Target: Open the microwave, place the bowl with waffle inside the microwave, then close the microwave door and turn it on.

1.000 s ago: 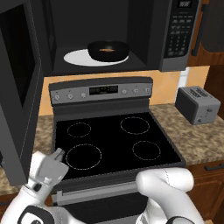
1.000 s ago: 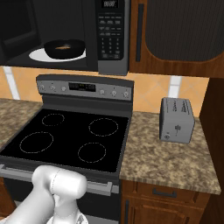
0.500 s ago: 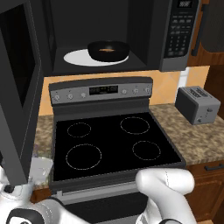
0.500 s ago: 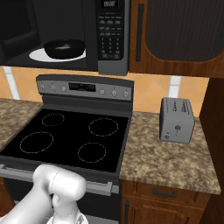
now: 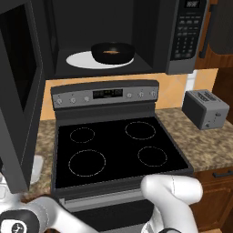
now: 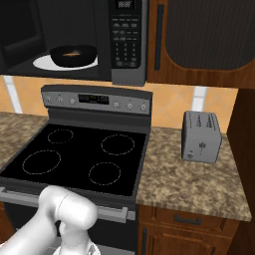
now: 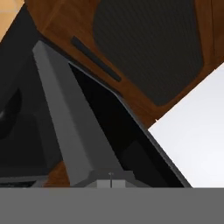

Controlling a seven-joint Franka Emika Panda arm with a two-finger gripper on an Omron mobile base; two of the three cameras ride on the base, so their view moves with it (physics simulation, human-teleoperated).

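Your fingers are clenched tight with nothing between them; at the bottom centre of the hand view the gripper is a grey nub, its tips pressed together and cut off by the lower edge. Right above it you're looking along the grey steel edge of the microwave door, with its dark glass beside it. You can't tell whether the tips touch that edge.

In the left base view the microwave door stands swung open at the left of the frame, its top cut off. Beyond it the stove shows 4 ring burners. The toaster sits on the counter at right.

Farthest up, the microwave is open; the bowl rests on the white turntable, the waffle a small golden patch inside. Keypad writing is too small to read.
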